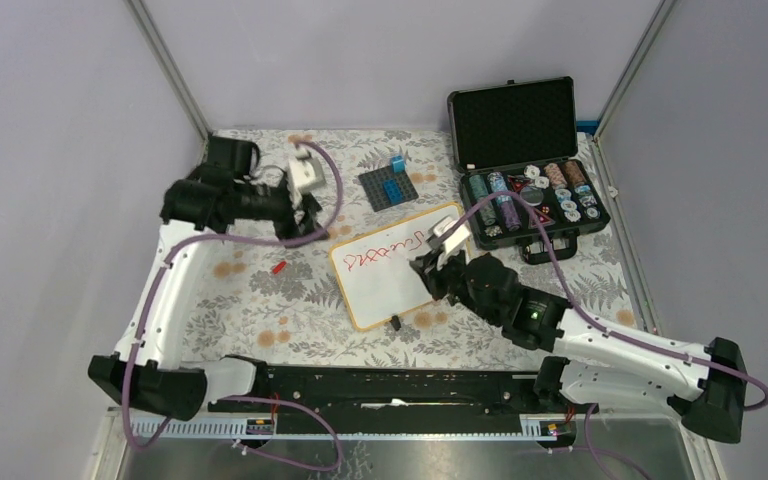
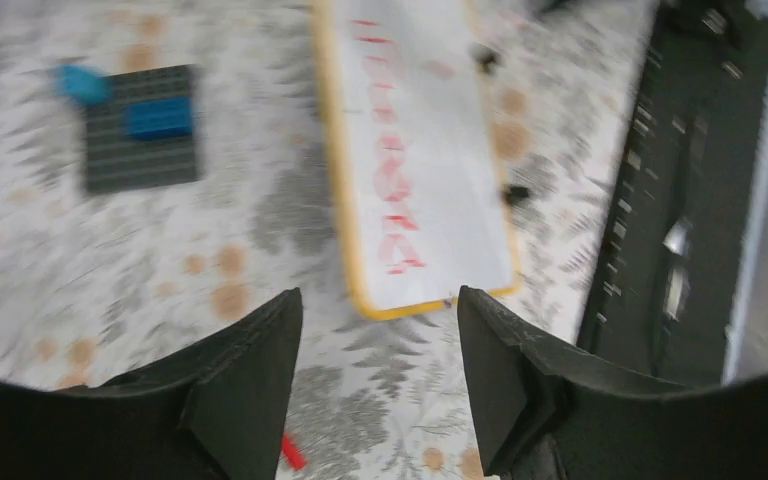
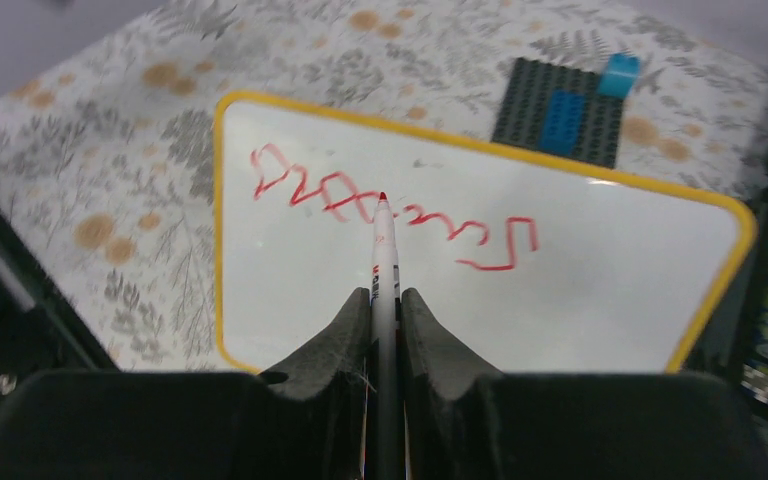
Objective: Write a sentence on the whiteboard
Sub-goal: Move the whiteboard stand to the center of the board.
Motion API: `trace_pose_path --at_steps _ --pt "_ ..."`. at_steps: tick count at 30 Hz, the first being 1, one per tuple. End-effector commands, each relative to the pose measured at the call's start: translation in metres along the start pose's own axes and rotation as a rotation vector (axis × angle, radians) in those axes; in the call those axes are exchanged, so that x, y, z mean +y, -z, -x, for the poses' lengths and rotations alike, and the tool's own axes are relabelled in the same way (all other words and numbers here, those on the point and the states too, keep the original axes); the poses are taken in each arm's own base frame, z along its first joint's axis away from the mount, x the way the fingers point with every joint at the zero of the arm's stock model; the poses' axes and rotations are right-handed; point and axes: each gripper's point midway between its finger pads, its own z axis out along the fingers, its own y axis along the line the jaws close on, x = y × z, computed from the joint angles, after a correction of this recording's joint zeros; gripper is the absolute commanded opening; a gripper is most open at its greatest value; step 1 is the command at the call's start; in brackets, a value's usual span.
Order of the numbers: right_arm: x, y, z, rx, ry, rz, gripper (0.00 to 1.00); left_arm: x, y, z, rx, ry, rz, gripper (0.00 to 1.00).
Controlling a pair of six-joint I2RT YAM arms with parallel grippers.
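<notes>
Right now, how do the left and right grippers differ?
The left gripper is open and empty; the right gripper is shut on a red-tipped marker. The left gripper hangs over the floral cloth beside the whiteboard; the right gripper is over the whiteboard, marker tip near the red writing. Both have black fingers.

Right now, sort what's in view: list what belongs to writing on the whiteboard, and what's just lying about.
Job in hand: whiteboard; red writing on it; marker, clamped in the right gripper.

Lying about: studded baseplate with blue bricks; open case of chips; small red piece on the cloth. Left gripper: open, empty.
</notes>
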Motion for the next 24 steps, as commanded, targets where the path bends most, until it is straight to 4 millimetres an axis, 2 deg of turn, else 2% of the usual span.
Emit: trace_pose_path --at_steps 1,4,8,11,14,15,18,24 --pt "-0.034 0.011 0.057 -0.146 -0.128 -0.149 0.00 -0.069 -0.029 -0.039 0.117 -0.220 -0.209 0.62" --pt "-0.034 0.011 0.064 -0.156 -0.118 -0.145 0.00 -0.106 -0.057 -0.047 0.178 -0.364 -0.294 0.61" --pt "-0.039 0.012 0.069 -0.160 -0.120 -0.173 0.00 -0.140 -0.106 -0.063 0.278 -0.578 -0.341 0.59" --pt "-0.042 0.014 0.074 -0.171 -0.132 -0.187 0.00 -0.172 -0.131 -0.085 0.348 -0.706 -0.439 0.55" --pt "-0.045 0.018 0.081 -0.180 -0.134 -0.197 0.00 -0.192 -0.155 -0.107 0.412 -0.810 -0.494 0.50" --pt "-0.046 0.019 0.082 -0.182 -0.132 -0.199 0.00 -0.193 -0.165 -0.116 0.443 -0.837 -0.495 0.48" --pt "-0.047 0.021 0.082 -0.178 -0.129 -0.203 0.00 -0.188 -0.189 -0.124 0.493 -0.867 -0.474 0.42" --pt "-0.049 0.026 0.082 -0.169 -0.120 -0.204 0.00 -0.173 -0.220 -0.135 0.529 -0.969 -0.434 0.41"
